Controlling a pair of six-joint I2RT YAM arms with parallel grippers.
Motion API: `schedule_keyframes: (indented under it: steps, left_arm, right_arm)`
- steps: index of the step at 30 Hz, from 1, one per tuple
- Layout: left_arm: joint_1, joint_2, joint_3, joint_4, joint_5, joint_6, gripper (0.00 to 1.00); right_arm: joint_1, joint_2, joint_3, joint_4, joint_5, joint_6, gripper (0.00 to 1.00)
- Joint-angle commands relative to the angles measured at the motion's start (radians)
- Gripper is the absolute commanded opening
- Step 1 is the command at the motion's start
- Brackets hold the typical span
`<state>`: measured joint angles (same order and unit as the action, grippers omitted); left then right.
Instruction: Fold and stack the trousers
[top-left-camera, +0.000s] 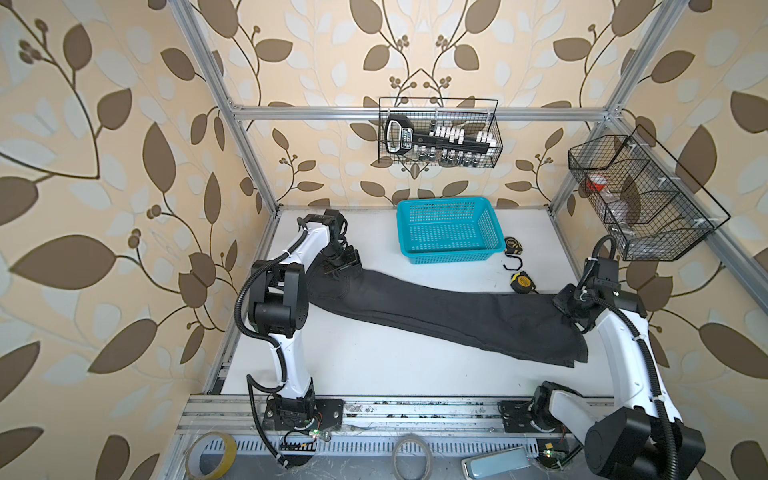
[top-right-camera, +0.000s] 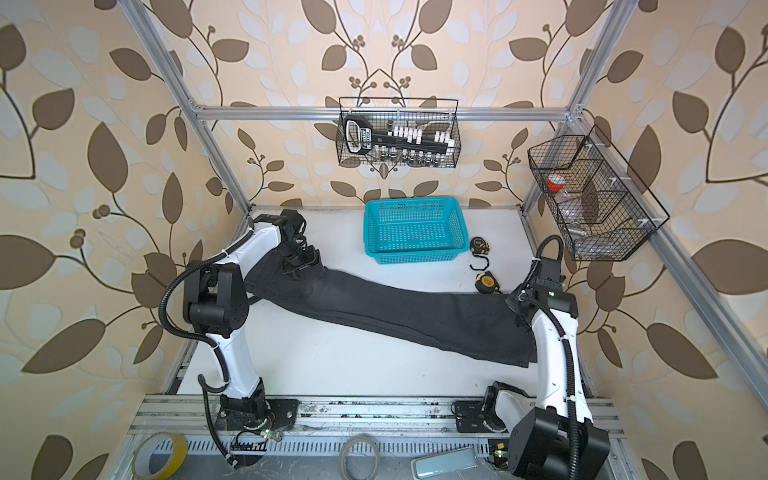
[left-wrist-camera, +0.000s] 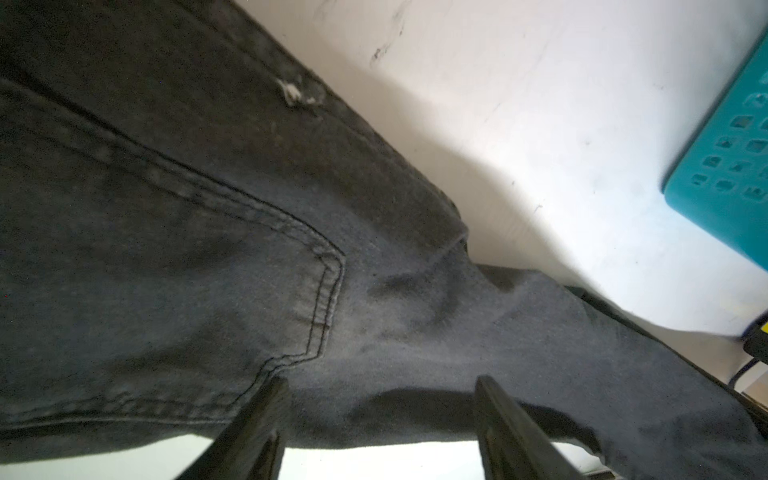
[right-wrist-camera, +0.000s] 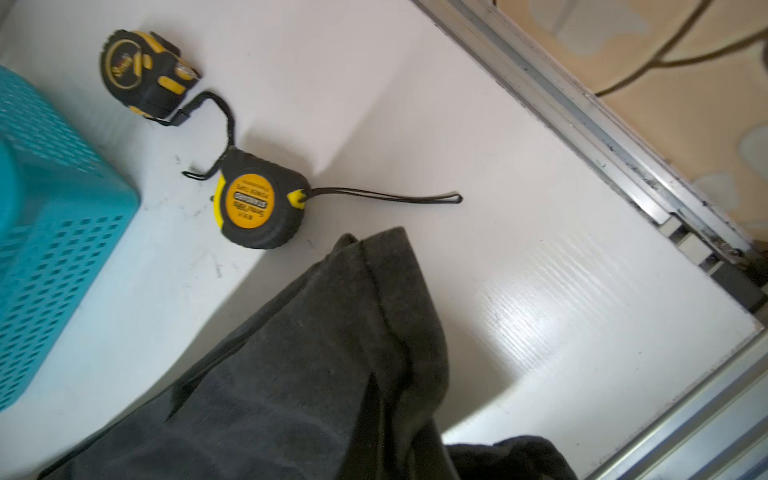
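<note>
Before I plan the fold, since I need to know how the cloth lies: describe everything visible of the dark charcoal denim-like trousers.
The dark charcoal denim-like trousers lie full length, slanting across the white table from far left to near right. A double-stitched pocket and a small frayed spot show at the left end, where the open left gripper stands over the cloth. The right gripper appears shut on the bunched leg end.

A strip along the near edge of the desk (top-left-camera: 374, 374), narrowing to the right, is left bare and can be crossed freely. The middle is barred from side to side by the trousers (top-left-camera: 457, 311). Behind them, room is taken up by a turquoise basket (top-left-camera: 451, 255) and two tape measures (top-left-camera: 523, 281) just beside it; a bare strip is left between basket and trousers.
</note>
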<state>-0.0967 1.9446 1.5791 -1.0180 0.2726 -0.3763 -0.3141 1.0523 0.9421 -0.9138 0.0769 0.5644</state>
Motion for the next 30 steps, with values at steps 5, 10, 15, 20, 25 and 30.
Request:
schedule_keyframes:
  steps: [5, 10, 15, 20, 25, 30]
  left_arm:
    - [0.025, -0.007, -0.051, 0.028, -0.007, 0.020, 0.72]
    - [0.051, 0.018, -0.045, 0.041, -0.042, 0.034, 0.72]
    - [0.067, 0.028, -0.042, 0.044, -0.075, 0.051, 0.72]
    - [0.076, 0.018, -0.083, 0.059, -0.078, 0.053, 0.72]
    - [0.080, 0.001, -0.106, 0.062, -0.096, 0.059, 0.72]
    - [0.080, -0.017, -0.090, 0.044, -0.106, 0.062, 0.72]
  right_arm:
    - [0.307, 0.053, 0.166, -0.069, -0.195, 0.295, 0.06]
    - [0.517, 0.132, 0.248, 0.059, -0.266, 0.508, 0.06]
    - [0.690, 0.260, 0.342, 0.238, -0.308, 0.700, 0.06]
    - [0.823, 0.399, 0.440, 0.382, -0.293, 0.805, 0.05]
    - [0.918, 0.523, 0.519, 0.477, -0.245, 0.872, 0.05]
    - [1.000, 0.655, 0.622, 0.414, -0.132, 0.865, 0.05]
